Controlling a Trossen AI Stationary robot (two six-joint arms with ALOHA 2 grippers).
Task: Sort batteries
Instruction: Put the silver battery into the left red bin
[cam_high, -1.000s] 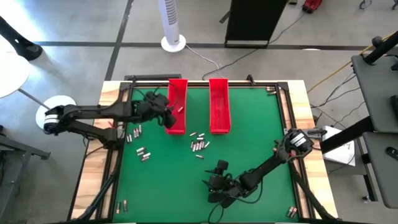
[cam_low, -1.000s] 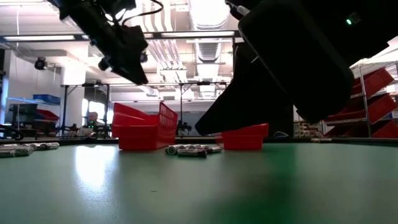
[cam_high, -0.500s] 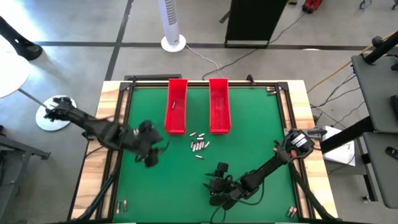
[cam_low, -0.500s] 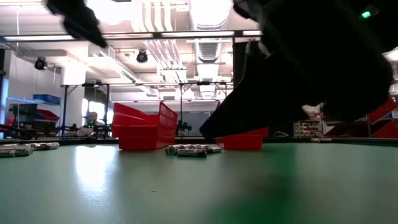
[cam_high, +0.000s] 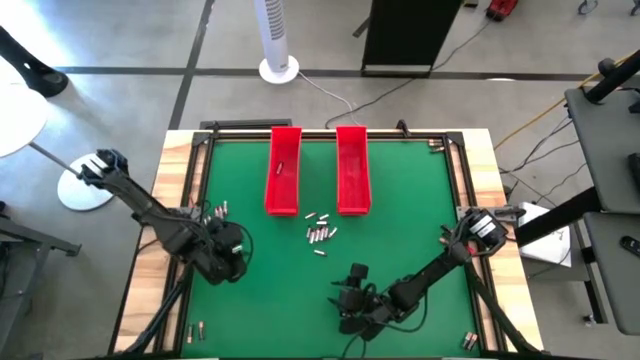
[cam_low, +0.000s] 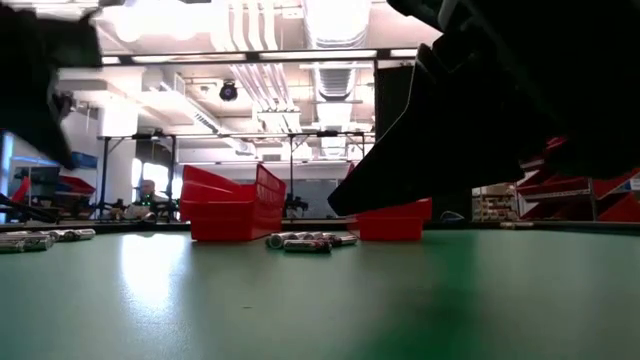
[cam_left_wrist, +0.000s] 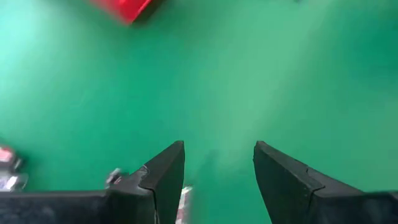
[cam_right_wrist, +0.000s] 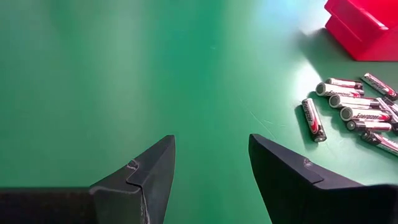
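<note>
Batteries, high view: a loose cluster (cam_high: 319, 229) lay on the green desk (cam_high: 400, 240) just near of the gap between two red trays; a few more lay at the desk's left edge (cam_high: 214, 211), and one lay inside the left tray (cam_high: 283, 170).
Trays, high view: the left tray and the right tray (cam_high: 352, 170) stood side by side at the far middle of the desk, long sides running near to far.
Left end effector, high view: it (cam_high: 232, 262) hung low over the left part of the desk, near of the left-edge batteries and well apart from the trays.
Right end effector, high view: it (cam_high: 352, 305) sat at the near middle of the desk, well near of the central cluster.
Low view: the cluster (cam_low: 308, 240) lay between the two trays (cam_low: 232, 210); more batteries (cam_low: 40, 238) lay at the far left; dark arm parts filled the upper right.
Left wrist view: the left end effector (cam_left_wrist: 219, 167) had its fingers spread over bare green, pinching nothing; blurred batteries (cam_left_wrist: 11, 171) showed at the edge, and a red tray corner (cam_left_wrist: 127, 9).
Right wrist view: the right end effector (cam_right_wrist: 211, 163) also had its fingers spread and empty; the cluster (cam_right_wrist: 351, 112) lay ahead beside a tray corner (cam_right_wrist: 364, 28).
</note>
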